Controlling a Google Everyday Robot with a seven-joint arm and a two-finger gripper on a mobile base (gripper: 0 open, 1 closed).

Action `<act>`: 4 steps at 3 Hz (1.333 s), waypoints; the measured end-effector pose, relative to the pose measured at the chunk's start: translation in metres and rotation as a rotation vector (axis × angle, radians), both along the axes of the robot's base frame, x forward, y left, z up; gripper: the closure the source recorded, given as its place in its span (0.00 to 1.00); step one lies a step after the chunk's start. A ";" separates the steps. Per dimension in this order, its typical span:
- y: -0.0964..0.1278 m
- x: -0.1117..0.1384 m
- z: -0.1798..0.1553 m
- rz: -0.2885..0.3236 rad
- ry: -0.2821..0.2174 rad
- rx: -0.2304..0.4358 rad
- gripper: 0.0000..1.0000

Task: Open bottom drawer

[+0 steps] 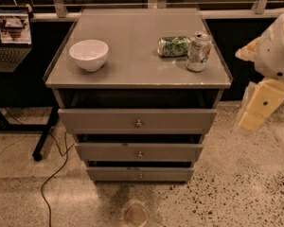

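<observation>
The jaws hang right of the cabinet, bottom drawer lowest.
</observation>
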State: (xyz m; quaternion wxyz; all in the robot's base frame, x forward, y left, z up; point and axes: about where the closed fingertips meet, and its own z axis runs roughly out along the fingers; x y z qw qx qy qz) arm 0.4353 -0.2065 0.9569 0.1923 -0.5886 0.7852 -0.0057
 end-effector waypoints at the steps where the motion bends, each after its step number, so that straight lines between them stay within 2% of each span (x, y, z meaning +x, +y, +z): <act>1: 0.014 -0.005 -0.030 -0.006 0.001 0.131 0.00; 2: 0.037 -0.010 -0.060 0.005 0.010 0.274 0.00; 3: 0.058 -0.014 -0.089 0.020 0.038 0.355 0.00; 4: 0.076 -0.016 -0.117 0.030 0.079 0.384 0.00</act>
